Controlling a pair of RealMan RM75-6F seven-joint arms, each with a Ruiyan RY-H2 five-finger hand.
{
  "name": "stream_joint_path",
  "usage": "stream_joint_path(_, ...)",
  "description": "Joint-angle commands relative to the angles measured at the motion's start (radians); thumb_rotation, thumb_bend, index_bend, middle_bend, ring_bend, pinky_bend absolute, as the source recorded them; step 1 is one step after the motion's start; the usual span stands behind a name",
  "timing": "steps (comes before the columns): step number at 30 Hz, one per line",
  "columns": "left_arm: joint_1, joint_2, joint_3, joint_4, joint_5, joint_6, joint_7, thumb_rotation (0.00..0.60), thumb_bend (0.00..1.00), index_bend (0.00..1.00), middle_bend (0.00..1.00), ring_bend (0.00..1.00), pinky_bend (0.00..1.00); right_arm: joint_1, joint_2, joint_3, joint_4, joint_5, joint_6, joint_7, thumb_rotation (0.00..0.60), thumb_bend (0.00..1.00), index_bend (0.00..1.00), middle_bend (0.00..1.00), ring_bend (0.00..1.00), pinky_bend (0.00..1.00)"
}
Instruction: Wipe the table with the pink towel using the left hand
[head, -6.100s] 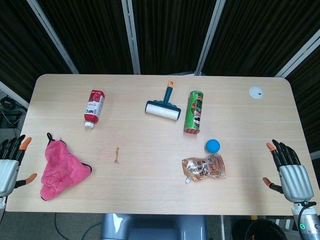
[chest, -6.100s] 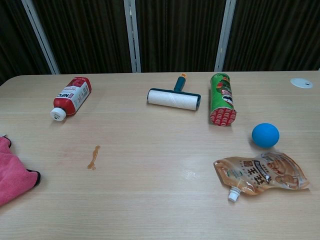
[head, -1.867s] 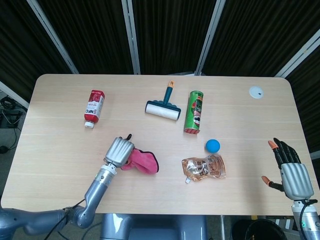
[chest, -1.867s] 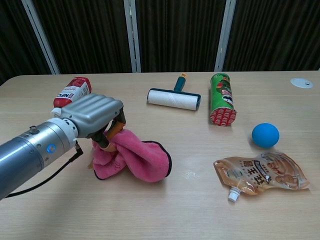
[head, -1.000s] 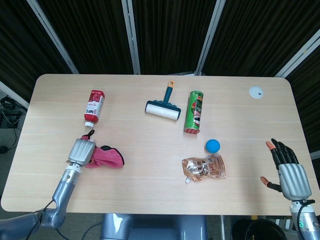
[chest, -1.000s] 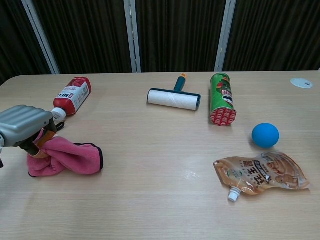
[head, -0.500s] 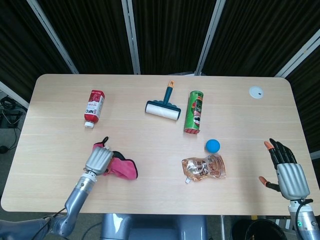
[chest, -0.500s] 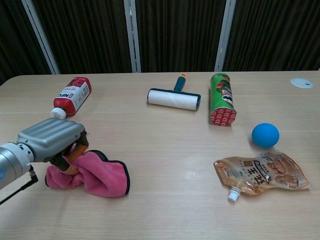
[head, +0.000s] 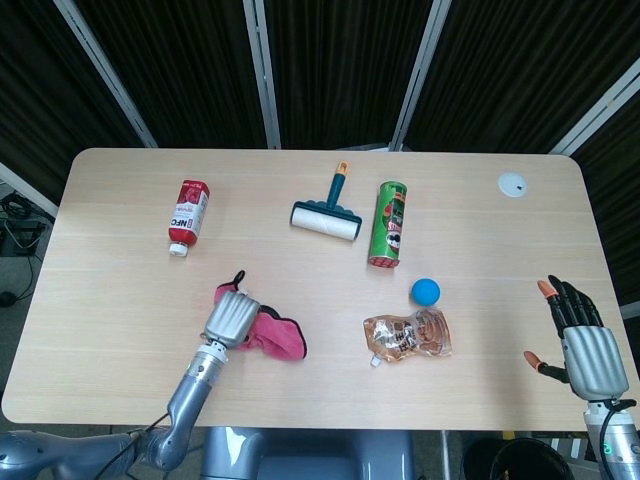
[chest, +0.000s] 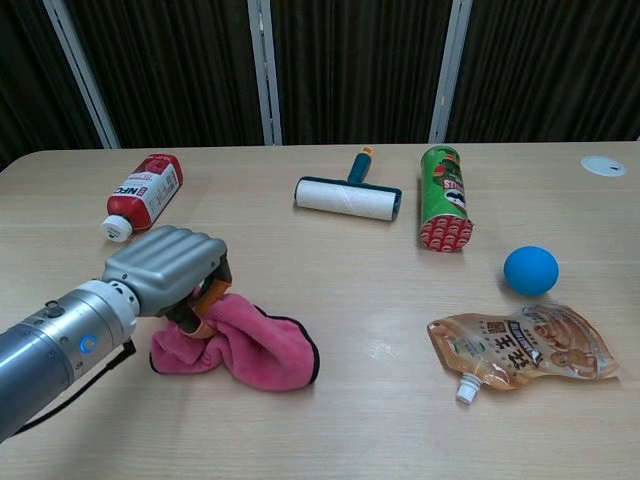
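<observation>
My left hand (head: 229, 318) (chest: 168, 266) grips the bunched pink towel (head: 276, 337) (chest: 250, 347) and presses it on the wooden table (head: 320, 400), left of centre near the front. The towel trails to the right of the hand, its dark-edged fold lying flat. The fingers curl down into the cloth and hide its left part. My right hand (head: 583, 345) hovers open at the table's front right corner, fingers spread, holding nothing; the chest view does not show it.
A red bottle (head: 187, 216) (chest: 142, 194) lies at the back left. A lint roller (head: 328, 210) (chest: 348, 194) and a green chip can (head: 386, 224) (chest: 443, 197) lie mid-back. A blue ball (head: 426, 291) (chest: 530, 269) and a brown pouch (head: 409, 336) (chest: 522, 349) sit right of centre. A white disc (head: 512, 184) is far right.
My left hand has slid the towel to the right along the table over the last second, after an earlier sweep to the left. The brown stain seen at first no longer shows.
</observation>
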Motion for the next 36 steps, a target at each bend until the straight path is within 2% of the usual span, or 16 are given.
stream_joint_path(1, -0.002, 0.013, -0.026, 0.059, -0.027, -0.005, -0.016, 0.600, 0.38, 0.82, 0.66, 0.58, 0.56, 0.000, 0.002, 0.000, 0.000, 0.001, -0.002, 0.001, 0.600, 0.09, 0.00, 0.00, 0.00, 0.10)
stream_joint_path(7, 0.015, 0.083, -0.042, 0.107, -0.038, -0.003, -0.058, 0.600, 0.38, 0.82, 0.66, 0.58, 0.56, 0.000, 0.000, -0.002, 0.000, -0.002, -0.002, -0.006, 0.600, 0.09, 0.00, 0.00, 0.00, 0.10)
stream_joint_path(10, 0.031, 0.145, -0.041, 0.108, -0.040, -0.005, -0.080, 0.600, 0.38, 0.82, 0.66, 0.58, 0.56, -0.001, -0.001, -0.004, -0.003, -0.006, 0.001, -0.014, 0.600, 0.09, 0.00, 0.00, 0.00, 0.10)
stream_joint_path(18, 0.054, 0.224, -0.045, 0.087, -0.072, -0.016, -0.100, 0.600, 0.38, 0.82, 0.66, 0.58, 0.56, -0.001, -0.003, -0.004, -0.009, -0.012, 0.005, -0.028, 0.600, 0.09, 0.00, 0.00, 0.00, 0.10)
stream_joint_path(25, 0.037, 0.204, -0.051, 0.055, -0.086, -0.021, -0.081, 0.600, 0.37, 0.82, 0.66, 0.58, 0.56, 0.000, -0.004, -0.004, -0.007, -0.013, 0.005, -0.027, 0.600, 0.09, 0.00, 0.00, 0.00, 0.10)
stream_joint_path(36, -0.013, 0.072, -0.040, 0.046, -0.075, -0.031, -0.044, 0.600, 0.37, 0.82, 0.66, 0.58, 0.56, -0.002, 0.002, -0.001, 0.001, -0.012, 0.011, 0.007, 0.600, 0.09, 0.00, 0.00, 0.00, 0.10)
